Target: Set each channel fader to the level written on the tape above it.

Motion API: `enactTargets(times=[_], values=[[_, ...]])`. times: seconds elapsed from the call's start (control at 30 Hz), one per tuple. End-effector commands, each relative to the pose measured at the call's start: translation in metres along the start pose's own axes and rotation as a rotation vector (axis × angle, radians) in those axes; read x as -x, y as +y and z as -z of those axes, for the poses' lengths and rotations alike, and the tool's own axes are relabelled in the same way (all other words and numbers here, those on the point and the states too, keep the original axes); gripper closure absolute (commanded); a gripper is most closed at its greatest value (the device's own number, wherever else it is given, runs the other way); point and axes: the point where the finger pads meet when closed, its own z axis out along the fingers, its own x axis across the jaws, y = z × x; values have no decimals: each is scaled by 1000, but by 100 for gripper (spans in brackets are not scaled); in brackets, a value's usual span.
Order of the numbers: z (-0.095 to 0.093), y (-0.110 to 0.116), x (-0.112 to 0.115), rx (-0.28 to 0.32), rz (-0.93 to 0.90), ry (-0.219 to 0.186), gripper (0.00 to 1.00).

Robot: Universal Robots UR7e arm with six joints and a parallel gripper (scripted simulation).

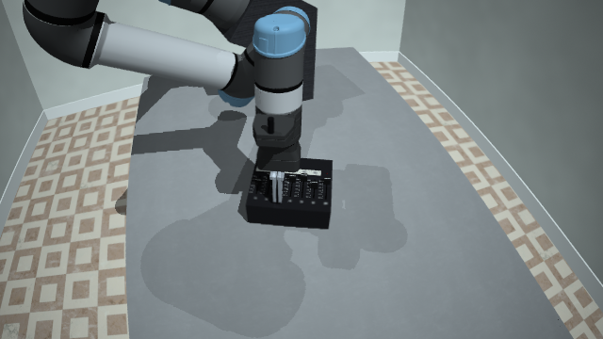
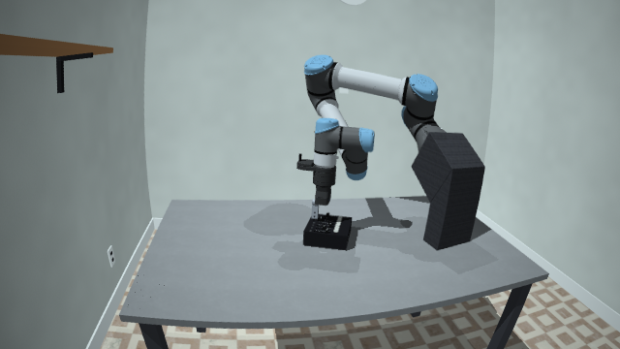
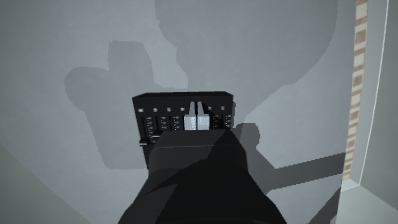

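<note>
The black lighting desk [image 1: 288, 217] [image 2: 327, 240] [image 3: 165, 99] stands on its feet near the middle of the grey table [image 1: 424, 198] [image 2: 218, 262]. Several fader channels run in a row across its top, with a white tape strip [image 1: 311, 172] along the far edge. The levels written on it are too small to read. My gripper [image 1: 276, 200] [image 2: 314, 213] [image 3: 196, 108] points straight down over the second channel from the left in the top view. Its two pale fingers are pressed together, with the tips down at the desk's top. The fader cap there is hidden behind the fingers.
The arm's black pedestal [image 2: 450, 189] stands at the back right of the table. A wooden shelf [image 2: 48, 48] hangs on the left wall. Patterned floor [image 1: 61, 198] surrounds the table.
</note>
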Motion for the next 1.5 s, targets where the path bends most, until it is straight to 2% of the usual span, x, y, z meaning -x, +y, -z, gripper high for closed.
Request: enactTargets(times=[0.0, 1.47], values=[[-2, -1, 0, -2, -1, -1, 100], [-2, 7, 1, -2, -1, -1, 100]])
